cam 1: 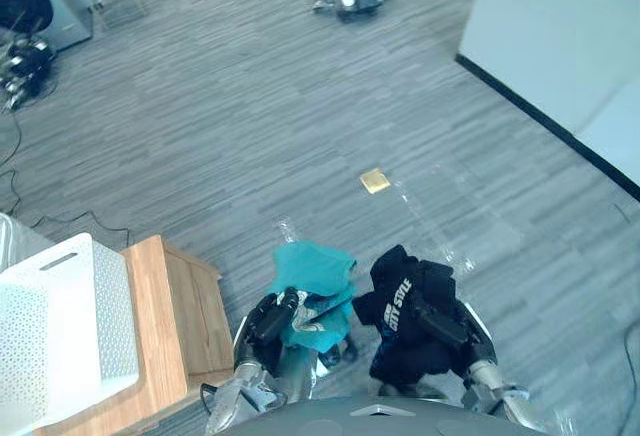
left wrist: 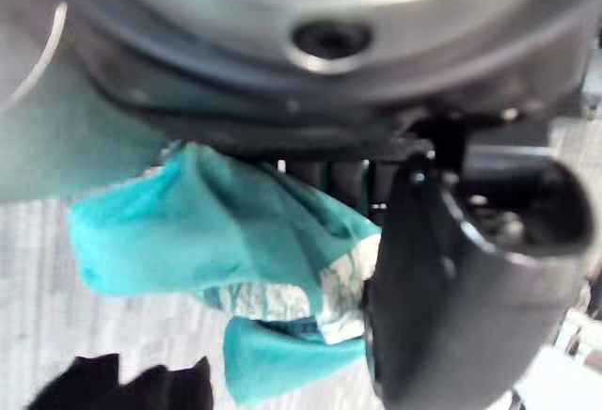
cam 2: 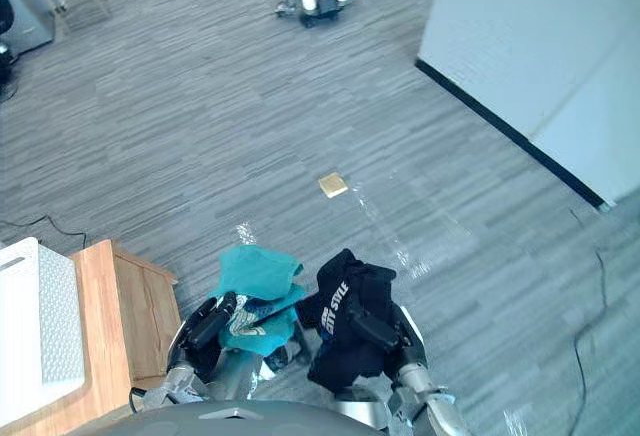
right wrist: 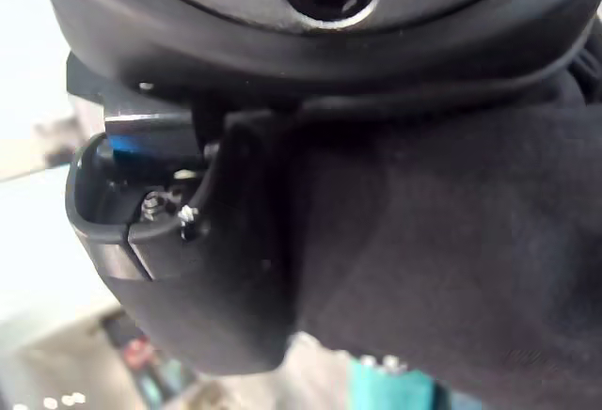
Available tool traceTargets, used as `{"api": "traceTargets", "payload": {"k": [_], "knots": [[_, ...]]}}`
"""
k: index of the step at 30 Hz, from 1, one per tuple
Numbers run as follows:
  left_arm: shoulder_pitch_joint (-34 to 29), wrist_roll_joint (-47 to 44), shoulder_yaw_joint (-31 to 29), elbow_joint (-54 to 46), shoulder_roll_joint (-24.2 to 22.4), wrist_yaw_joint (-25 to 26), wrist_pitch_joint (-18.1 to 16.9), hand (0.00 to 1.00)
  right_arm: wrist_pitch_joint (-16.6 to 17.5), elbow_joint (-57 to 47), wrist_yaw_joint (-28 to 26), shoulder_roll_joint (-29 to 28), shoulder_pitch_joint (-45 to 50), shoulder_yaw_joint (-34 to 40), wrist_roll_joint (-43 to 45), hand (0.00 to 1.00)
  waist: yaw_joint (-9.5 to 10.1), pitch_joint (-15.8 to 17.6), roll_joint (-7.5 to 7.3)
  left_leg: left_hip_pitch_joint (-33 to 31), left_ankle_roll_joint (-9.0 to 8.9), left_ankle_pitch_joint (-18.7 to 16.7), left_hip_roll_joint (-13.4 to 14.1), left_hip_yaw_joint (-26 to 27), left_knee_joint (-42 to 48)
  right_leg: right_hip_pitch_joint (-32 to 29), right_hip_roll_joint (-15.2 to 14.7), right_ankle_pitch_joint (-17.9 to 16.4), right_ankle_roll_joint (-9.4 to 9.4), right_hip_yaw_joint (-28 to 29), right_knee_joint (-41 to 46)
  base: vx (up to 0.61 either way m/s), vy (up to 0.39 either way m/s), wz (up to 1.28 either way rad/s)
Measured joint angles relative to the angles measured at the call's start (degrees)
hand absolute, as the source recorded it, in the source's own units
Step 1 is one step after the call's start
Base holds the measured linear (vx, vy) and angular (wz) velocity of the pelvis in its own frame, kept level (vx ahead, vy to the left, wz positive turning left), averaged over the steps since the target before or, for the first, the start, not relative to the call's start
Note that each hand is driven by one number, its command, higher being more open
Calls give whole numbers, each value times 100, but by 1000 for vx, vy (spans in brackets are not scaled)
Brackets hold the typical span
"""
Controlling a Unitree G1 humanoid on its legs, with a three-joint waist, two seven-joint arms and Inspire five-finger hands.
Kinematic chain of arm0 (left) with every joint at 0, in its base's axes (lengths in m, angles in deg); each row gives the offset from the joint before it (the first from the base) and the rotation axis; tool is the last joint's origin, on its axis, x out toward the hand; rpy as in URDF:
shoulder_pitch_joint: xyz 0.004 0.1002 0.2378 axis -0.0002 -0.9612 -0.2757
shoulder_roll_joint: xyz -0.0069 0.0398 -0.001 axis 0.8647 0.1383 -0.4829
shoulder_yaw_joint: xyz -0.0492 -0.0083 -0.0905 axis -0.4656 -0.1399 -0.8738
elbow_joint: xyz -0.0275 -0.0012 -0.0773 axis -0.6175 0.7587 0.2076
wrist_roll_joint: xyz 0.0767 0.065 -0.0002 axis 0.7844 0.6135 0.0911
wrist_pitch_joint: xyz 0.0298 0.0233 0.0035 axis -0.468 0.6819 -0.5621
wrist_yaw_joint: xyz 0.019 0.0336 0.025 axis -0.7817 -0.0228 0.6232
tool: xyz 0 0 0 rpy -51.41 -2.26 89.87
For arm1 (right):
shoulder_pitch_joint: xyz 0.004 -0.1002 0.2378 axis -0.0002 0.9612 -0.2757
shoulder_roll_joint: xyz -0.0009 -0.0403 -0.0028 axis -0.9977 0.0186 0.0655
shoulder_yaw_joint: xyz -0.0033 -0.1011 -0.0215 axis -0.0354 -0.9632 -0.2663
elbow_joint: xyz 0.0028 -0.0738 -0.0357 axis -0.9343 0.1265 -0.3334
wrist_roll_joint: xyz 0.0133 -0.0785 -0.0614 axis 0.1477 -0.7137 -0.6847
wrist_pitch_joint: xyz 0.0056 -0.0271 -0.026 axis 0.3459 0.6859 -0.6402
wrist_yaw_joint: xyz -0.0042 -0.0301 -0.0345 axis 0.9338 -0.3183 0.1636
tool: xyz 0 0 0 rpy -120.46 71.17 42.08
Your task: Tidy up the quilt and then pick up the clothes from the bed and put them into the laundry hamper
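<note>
While the left hand [cam 1: 270, 318] clutches teal clothing [cam 1: 316, 266], the right hand [cam 1: 441, 324] grips black clothing [cam 1: 398, 274].

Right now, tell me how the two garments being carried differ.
The teal garment is in the left robot hand; the black garment is in the right robot hand. The black garment carries white lettering, the teal garment a pale patterned patch. Both hang bunched and gripped above the grey carpet.
</note>
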Motion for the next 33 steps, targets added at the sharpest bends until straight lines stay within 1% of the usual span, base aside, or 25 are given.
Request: {"api": "traceTargets", "payload": {"k": [1,3,4,5,6,7,9,11,13,14,15,16,17,18,19,20,21,22,23,24,25,26,27,29,33], "knots": [[31,0,-7,-5,30,159,-85,0,1,16,72,-35,-130,-109,-31,0,48,-39,-202,109,11,-195,-212,-179,-130,-60,-121,-105,60,-97,434,629,114,137],[25,0,-29,-31,54,482,-136,0,12,-1,212,-44,-454,-143,-225,0,127,-69,-319,341,-17,-387,-356,-515,-177,-509,-374,-41,201,-186,1956,494,56,86],[25,0,-41,-39,83,613,-148,0,46,1,266,-41,-564,-134,-221,0,145,-77,-346,564,-81,-462,-459,-734,-239,-813,-639,108,463,-171,3021,407,23,82],[24,2,-73,-49,100,733,-195,0,112,-3,301,-14,-658,-137,-223,0,132,-79,-355,795,-159,-532,-565,-981,-275,-1104,-952,106,449,-197,4124,405,9,113],[23,73,-95,-65,134,877,-277,0,204,-3,356,-13,-693,-132,-229,0,106,-87,-341,1033,-202,-561,-652,-1278,-318,-1309,-1301,-23,218,-343,4941,488,-42,150],[15,250,-185,-108,186,1047,-402,0,303,-3,425,-21,-700,-141,-238,0,43,-105,-308,1283,-273,-599,-686,-1693,-334,-1538,-1662,-173,-30,-483,5384,461,-60,165],[13,252,-376,-346,338,1245,-511,0,422,-9,501,-45,-691,-249,-402,0,-14,-119,-306,1486,-343,-635,-676,-2319,-342,-1965,-1771,-272,-173,-226,5117,437,-137,180],[73,319,-599,-539,451,1378,-645,0,462,-38,528,-58,-602,-354,-445,0,-53,-142,-325,1509,-419,-650,-656,-3091,-318,-2398,-1499,-331,-236,511,4146,334,-197,201],[238,432,-736,-558,563,1422,-698,0,460,-67,606,-158,-357,-386,-443,0,-232,-174,-237,1474,-566,-615,-623,-4338,-293,-2695,-729,-297,-180,2121,2692,270,-280,262],[246,431,-765,-559,603,1383,-701,0,460,-89,638,-172,-279,-399,-443,0,-274,-177,-237,1453,-630,-631,-641,-4594,-273,-2674,-611,-243,-89,2486,2436,199,-325,275],[195,428,-780,-570,759,1250,-703,0,460,-184,696,-232,-55,-438,-438,0,-295,-230,-346,1444,-800,-730,-782,-5142,-125,-2616,-541,163,299,3083,1655,179,-376,228],[64,423,-832,-640,920,1178,-699,0,459,-202,715,-295,56,-588,-436,0,-234,-346,-648,1465,-923,-845,-1017,-5458,7,-2607,-705,1026,302,3149,1253,188,-417,207],[-3,398,-893,-607,931,1143,-674,0,450,-192,716,-297,51,-684,-435,0,-198,-390,-690,1473,-974,-939,-1059,-5557,108,-2548,-830,705,350,2987,1307,241,-474,124],[-109,265,-979,-597,727,1137,-574,0,401,-167,717,-158,-88,-765,-435,0,-54,-435,-500,1354,-1196,-1099,-891,-5553,358,-2370,-760,670,255,2728,1110,230,-377,100],[-259,198,-970,-665,558,1046,-575,0,400,-165,717,-80,-240,-791,-420,0,-5,-518,-313,1265,-1286,-1158,-674,-5380,403,-2210,-678,758,130,2421,826,215,-314,94],[-308,198,-962,-692,506,992,-576,0,400,-161,716,-68,-337,-810,-413,0,28,-525,-259,1284,-1295,-1163,-566,-5283,335,-2120,-643,779,106,2283,726,125,-168,104],[-343,198,-958,-694,437,914,-571,0,392,-102,705,-73,-543,-884,-378,0,53,-521,-230,1346,-1364,-1133,-356,-5031,181,-1944,-607,802,64,2016,599,108,-194,104],[-326,201,-950,-696,369,857,-528,0,388,-93,705,-121,-725,-906,-374,0,45,-519,-252,1363,-1522,-1096,-112,-4488,59,-1749,-620,825,-15,1722,483,87,-188,114],[-314,207,-936,-700,346,789,-484,0,389,-113,706,-149,-784,-899,-361,0,11,-520,-273,1352,-1545,-1075,36,-4098,51,-1653,-642,814,-38,1544,449,74,-201,131],[-261,214,-836,-700,340,667,-415,0,395,-130,719,-190,-849,-886,-319,0,-30,-543,-295,1265,-1542,-1070,320,-3400,171,-1515,-683,799,-63,1176,397,32,-101,138],[-186,221,-735,-697,342,506,-313,0,398,-140,754,-234,-865,-830,-319,0,-43,-556,-320,1172,-1549,-1061,447,-2778,278,-1418,-761,778,-91,876,375,19,-60,136],[-138,222,-682,-682,344,422,-289,0,398,-132,784,-267,-861,-763,-324,0,-55,-564,-328,1146,-1579,-1043,478,-2566,270,-1384,-798,775,-90,741,365,11,15,111],[-40,220,-629,-618,353,274,-228,0,396,-48,855,-332,-882,-682,-326,0,6,-588,-340,1144,-1621,-911,397,-2595,125,-1355,-877,765,-83,601,340,-1,30,67],[19,218,-611,-473,412,140,-179,0,396,169,897,-552,-912,-634,-325,0,-8,-630,-489,1180,-1601,-667,196,-2814,-200,-1386,-960,766,-76,502,320,5,36,59],[120,222,-407,-315,595,43,31,0,381,548,899,-812,-848,-495,-205,0,-43,-701,-603,1193,-1564,-379,2,-3079,-559,-1379,-1086,809,-20,468,312,1,52,46]]}}
